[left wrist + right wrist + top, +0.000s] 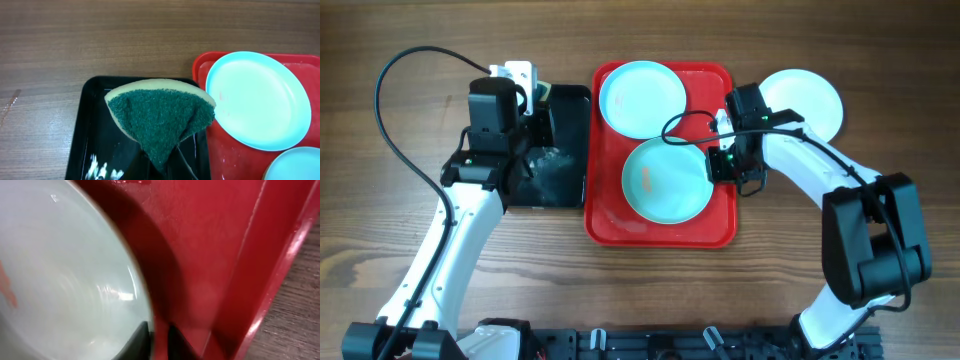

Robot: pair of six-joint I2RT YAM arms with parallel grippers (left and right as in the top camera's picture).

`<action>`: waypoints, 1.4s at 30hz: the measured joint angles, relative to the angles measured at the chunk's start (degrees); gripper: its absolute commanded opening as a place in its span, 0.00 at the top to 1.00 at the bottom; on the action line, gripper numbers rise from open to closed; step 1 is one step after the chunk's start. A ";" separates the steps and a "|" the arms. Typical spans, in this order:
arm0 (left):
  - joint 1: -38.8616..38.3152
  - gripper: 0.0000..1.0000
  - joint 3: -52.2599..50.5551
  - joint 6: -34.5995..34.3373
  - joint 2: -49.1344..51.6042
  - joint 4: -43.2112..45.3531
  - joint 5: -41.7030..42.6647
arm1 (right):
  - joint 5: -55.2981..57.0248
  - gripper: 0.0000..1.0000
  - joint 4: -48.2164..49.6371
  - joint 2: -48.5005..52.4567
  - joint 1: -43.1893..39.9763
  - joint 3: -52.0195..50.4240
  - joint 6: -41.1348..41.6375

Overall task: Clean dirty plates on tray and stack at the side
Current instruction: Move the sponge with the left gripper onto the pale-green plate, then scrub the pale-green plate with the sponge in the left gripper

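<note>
The red tray [660, 225] holds two plates: a pale aqua one [642, 98] at its far left and a light aqua one [665, 180] in the middle. A third plate [802, 100] lies on the table to the tray's right. My right gripper [722, 165] is at the middle plate's right rim. In the right wrist view its fingers [157, 340] are closed narrowly on the rim of that plate [60, 270], which casts a wide shadow on the tray [215, 245]. My left gripper [532, 105] is shut on a green scouring sponge [160, 120], fingertips hidden under it.
A black tray [555, 175] with wet glints lies left of the red tray, under the sponge; it also shows in the left wrist view [90, 135]. That view shows the far plate [257, 100] and a sliver of the middle one [300, 167]. Cables loop above both arms.
</note>
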 measured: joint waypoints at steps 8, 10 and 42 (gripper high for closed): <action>0.00 0.96 0.00 0.00 0.00 0.92 -0.26 | -3.13 0.96 1.95 0.00 0.00 -0.31 0.26; 0.00 0.96 0.00 0.00 0.00 2.43 -0.81 | -3.63 0.96 1.95 0.00 0.00 -0.33 0.26; -15.72 0.96 2.14 -22.05 4.76 -7.34 14.78 | -4.57 0.96 3.21 0.00 0.00 -0.37 0.70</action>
